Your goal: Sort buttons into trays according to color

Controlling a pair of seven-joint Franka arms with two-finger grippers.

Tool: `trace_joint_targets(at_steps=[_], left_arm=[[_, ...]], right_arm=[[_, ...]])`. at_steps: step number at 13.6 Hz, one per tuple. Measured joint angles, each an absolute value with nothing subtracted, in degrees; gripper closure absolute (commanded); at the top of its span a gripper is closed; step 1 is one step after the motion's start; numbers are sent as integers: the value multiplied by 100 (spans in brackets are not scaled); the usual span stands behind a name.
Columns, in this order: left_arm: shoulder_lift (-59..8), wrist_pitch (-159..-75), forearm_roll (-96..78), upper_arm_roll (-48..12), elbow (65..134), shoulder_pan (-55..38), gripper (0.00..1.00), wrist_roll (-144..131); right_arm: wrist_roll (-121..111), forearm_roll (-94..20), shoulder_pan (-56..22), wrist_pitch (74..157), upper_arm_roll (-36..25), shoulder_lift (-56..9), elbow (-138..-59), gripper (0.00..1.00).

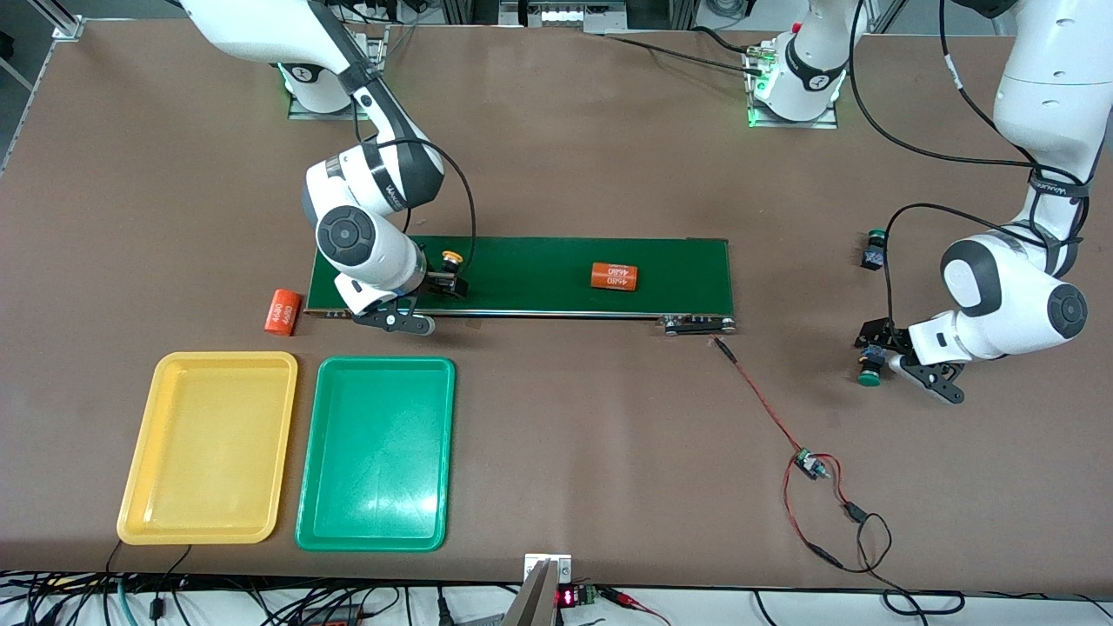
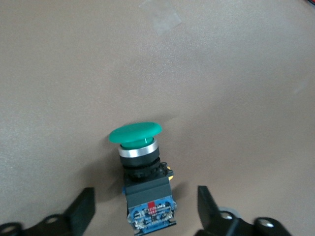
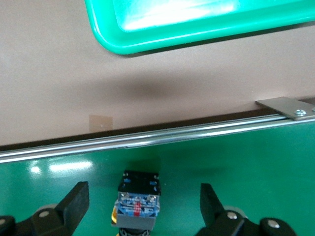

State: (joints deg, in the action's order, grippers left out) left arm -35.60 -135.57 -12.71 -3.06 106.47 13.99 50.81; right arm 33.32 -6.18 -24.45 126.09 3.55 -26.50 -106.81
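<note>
A yellow-capped button (image 1: 451,257) lies on the green belt, and my right gripper (image 1: 445,276) stands open around it. In the right wrist view its blue-and-black body (image 3: 138,196) sits between the fingers (image 3: 74,202) with gaps on both sides. At the left arm's end of the table a green-capped button (image 1: 868,374) lies on its side. My left gripper (image 2: 146,209) is open around that button's body (image 2: 147,196), not touching it. A second green button (image 1: 875,248) stands farther from the front camera. The yellow tray (image 1: 209,443) and green tray (image 1: 374,452) lie side by side.
An orange cylinder (image 1: 616,276) lies on the long green belt (image 1: 556,261), and another (image 1: 283,312) on the table by the belt's end. A red-and-black wire with a small board (image 1: 813,465) trails from the belt toward the table's front edge.
</note>
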Motion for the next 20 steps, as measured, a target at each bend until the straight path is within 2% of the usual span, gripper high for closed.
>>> trace_joint_targets(at_steps=[2,5,6,9,11,12,13,14,15,16,17,20], left_arm=[[-3569,-13567,-1272,-306,10646,1399,99,5131],[-3559,-13538,-1272,-307,10629,1399,100,5282],[-3531,-13406,-1272,-309,10607,1399,100,5305],[-3053,-12491,-1272,-338,10532,1317,100,5329],[-2509,-11984,-1272,-361,10633,1088,100,5330],[-2265,-11844,-1273,-367,10758,937,100,5293],[-2045,-11784,-1276,-370,10919,771,100,5114],[-1867,-11777,-1276,-373,11080,598,100,4742],[-1732,-11777,-1276,-375,11214,427,100,4332],[-1646,-11777,-1276,-378,11312,260,100,3954],[-1597,-11777,-1276,-381,11382,96,100,3562],[-1451,-11776,-1277,-395,11608,-487,100,2071]], right_arm=[[3348,-620,-2436,12665,344,-2715,-10668,23],[3348,-621,-2401,12675,314,-2787,-10648,53],[3348,-621,-2392,12676,309,-2793,-10644,60],[3348,-621,-2306,12675,299,-2794,-10633,64],[3347,-621,-2249,12641,298,-2795,-10590,64],[3347,-622,-2234,12562,298,-2795,-10532,43],[3347,-622,-2228,12432,298,-2795,-10440,26],[3347,-622,-2229,12311,298,-2794,-10338,32],[3347,-634,-2229,12205,301,-2794,-10261,34],[3347,-682,-2231,12124,309,-2794,-10225,28],[3347,-745,-2231,12075,323,-2794,-10212,18],[3278,-790,-2229,12014,335,-2805,-10211,14]])
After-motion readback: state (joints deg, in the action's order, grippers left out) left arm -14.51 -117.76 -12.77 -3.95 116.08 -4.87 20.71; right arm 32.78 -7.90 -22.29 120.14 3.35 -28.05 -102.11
